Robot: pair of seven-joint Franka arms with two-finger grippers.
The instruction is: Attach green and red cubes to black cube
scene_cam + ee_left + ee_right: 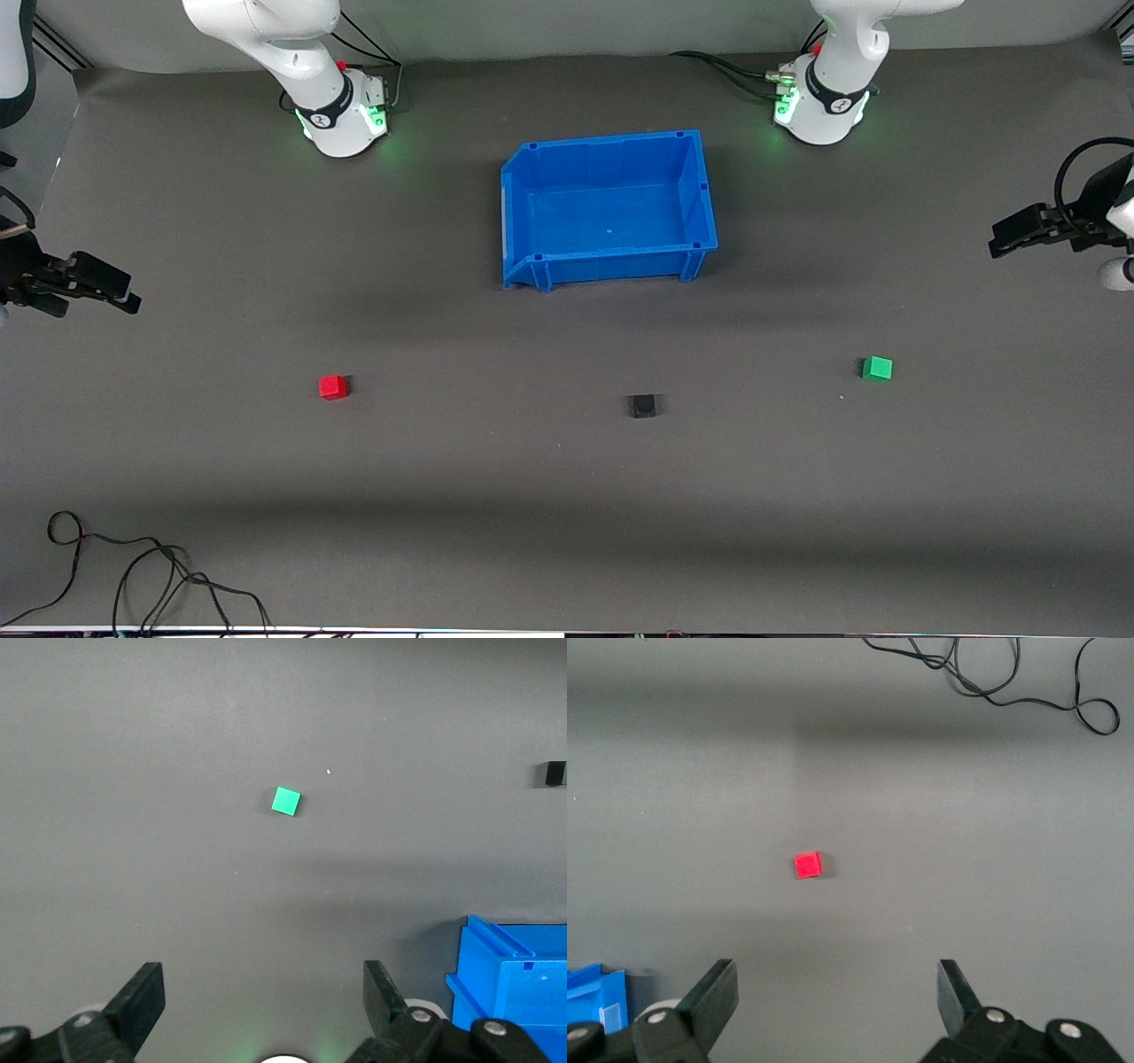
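I hold both arms high, jaws wide and empty: left gripper (261,1001) over green cube (877,368), right gripper (837,997) over red cube (333,386); black cube (643,406) lower centre on tabletop (496,496), untouched.

The surface (567,496) is covered by a dark gray mat, flat and smooth. Soft, wide shadows lie across it in bands. A thin black cord (142,571) curls in loops on the mat at the edge nearest the front camera, toward the right arm's end. A pale gray strip (567,27) runs along the edge farthest from that camera.
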